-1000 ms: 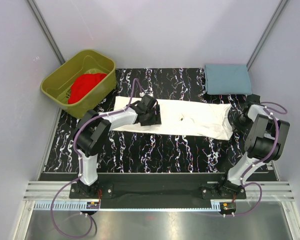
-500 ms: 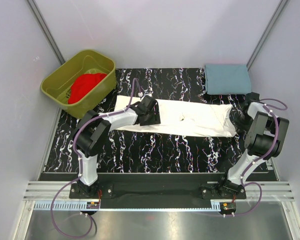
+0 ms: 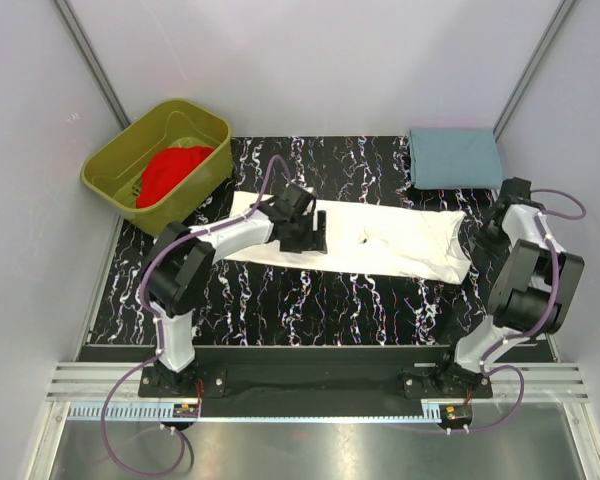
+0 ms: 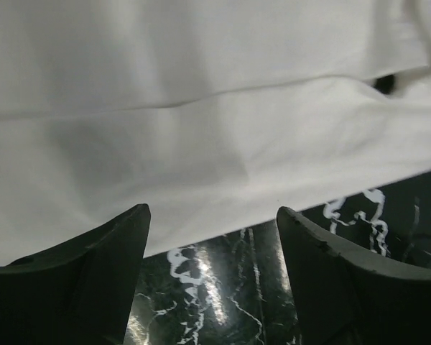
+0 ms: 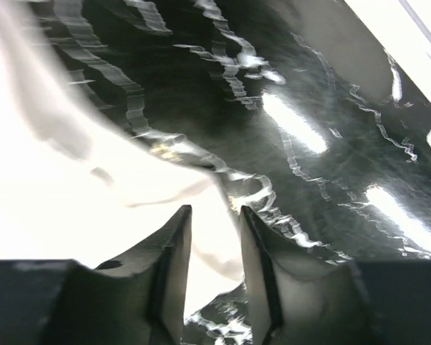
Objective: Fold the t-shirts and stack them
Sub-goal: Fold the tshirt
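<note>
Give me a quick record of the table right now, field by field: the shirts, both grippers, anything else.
white t-shirt: folded into a long strip across the marbled mat
red t-shirt: bunched in the olive tub, far left
left gripper: fingers wide open over the strip's left part
right gripper: fingers slightly apart at the strip's right end
blue-grey cloth: folded, far right corner

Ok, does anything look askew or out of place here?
Only the white t-shirt: its right end lies rumpled and flared, wider than the rest of the folded strip. Nothing looks spilled or damaged.
</note>
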Tool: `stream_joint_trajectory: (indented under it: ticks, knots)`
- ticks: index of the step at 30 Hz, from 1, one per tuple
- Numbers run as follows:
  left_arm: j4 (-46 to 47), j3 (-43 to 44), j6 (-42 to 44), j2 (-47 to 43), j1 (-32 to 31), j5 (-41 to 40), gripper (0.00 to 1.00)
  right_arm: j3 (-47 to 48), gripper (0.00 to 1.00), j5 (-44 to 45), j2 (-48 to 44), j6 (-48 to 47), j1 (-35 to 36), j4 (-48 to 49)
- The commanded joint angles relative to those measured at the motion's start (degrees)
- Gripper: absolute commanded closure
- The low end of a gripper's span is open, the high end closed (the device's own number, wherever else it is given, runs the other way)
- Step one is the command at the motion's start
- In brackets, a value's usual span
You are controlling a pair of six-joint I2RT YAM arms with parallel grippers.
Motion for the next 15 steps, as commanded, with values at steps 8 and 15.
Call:
stream_joint_trajectory:
  ticks: [8,15]
  knots:
    - [14.1,15.7,1.1,8.2,-2.0,19.4,0.23,5.0,0.51,-35.1,-2.5,-10.0,3.6,11.2]
    - [15.6,29.0,-1.9,21.8,-2.7,23.2,0.24,14.7,0.49,-38.3,8.6,-14.5,6.9,9.7]
